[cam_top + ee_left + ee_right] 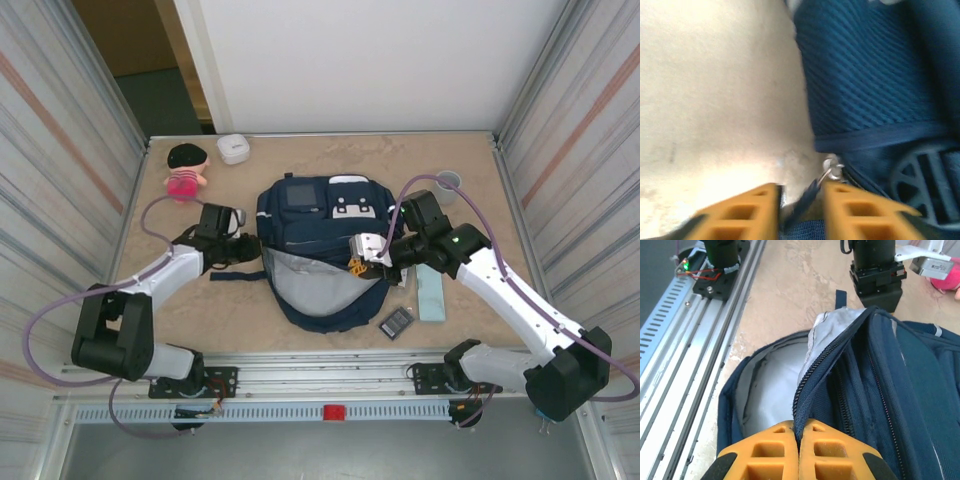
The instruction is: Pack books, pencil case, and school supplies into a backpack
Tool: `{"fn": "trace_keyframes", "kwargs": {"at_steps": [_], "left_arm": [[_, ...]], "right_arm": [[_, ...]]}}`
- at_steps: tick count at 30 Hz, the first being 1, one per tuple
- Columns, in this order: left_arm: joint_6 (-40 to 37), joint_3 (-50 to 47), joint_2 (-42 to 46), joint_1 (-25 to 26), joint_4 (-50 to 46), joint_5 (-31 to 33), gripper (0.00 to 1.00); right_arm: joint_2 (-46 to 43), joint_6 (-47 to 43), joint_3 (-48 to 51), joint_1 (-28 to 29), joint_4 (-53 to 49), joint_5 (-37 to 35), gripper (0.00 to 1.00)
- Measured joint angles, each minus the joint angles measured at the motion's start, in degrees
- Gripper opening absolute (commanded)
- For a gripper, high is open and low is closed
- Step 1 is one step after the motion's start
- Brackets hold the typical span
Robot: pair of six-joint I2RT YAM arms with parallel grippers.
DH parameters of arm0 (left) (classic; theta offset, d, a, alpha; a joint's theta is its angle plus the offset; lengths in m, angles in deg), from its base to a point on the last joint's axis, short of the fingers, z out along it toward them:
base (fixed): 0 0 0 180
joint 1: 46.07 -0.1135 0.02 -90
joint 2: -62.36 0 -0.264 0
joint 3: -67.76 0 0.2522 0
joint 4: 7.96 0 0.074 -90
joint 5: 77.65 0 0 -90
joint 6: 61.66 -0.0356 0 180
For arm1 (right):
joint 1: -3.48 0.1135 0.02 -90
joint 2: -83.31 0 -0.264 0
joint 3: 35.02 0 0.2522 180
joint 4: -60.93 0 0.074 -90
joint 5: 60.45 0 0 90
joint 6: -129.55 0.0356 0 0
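Observation:
The navy backpack [320,235] lies flat mid-table, its main compartment gaping and showing grey lining [312,282]. My right gripper [356,265] is shut on the zipper edge of the opening [805,390] and holds it up; its orange fingertips [799,437] meet on the fabric. My left gripper [248,246] sits at the bag's left side, open; a dark zipper pull [807,200] on a metal ring [832,170] lies loose between the fingers [760,210]. The pale teal pencil case [432,292] and a dark gridded rectangle of the school supplies [396,322] lie right of the bag. The books are out of view.
A grey cup [447,182] stands at the back right, partly behind the right arm. At the back left are a small white rounded box [234,149] and a pink doll with black hair [184,170]. Metal walls enclose both sides; a rail [330,375] runs along the near edge.

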Motion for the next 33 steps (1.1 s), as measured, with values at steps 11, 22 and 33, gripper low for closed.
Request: {"fn": "trace_keyframes", "kwargs": {"at_steps": [11, 22, 33], "left_arm": [[-28.59, 0.24, 24.04, 8.31, 1.73, -13.84, 0.94], [-52.11, 10.29, 9.07, 26.58, -1.2, -14.14, 0.68], [-57.59, 11.72, 6.47, 29.27, -1.53, -7.45, 0.0]], "right_arm": [[1.2, 1.11, -0.55, -0.74, 0.9, 2.58, 0.0], [2.91, 2.32, -1.07, -0.72, 1.99, 4.0, 0.0], [-0.28, 37.51, -0.72, -8.9, 12.13, 0.2, 0.73]]}}
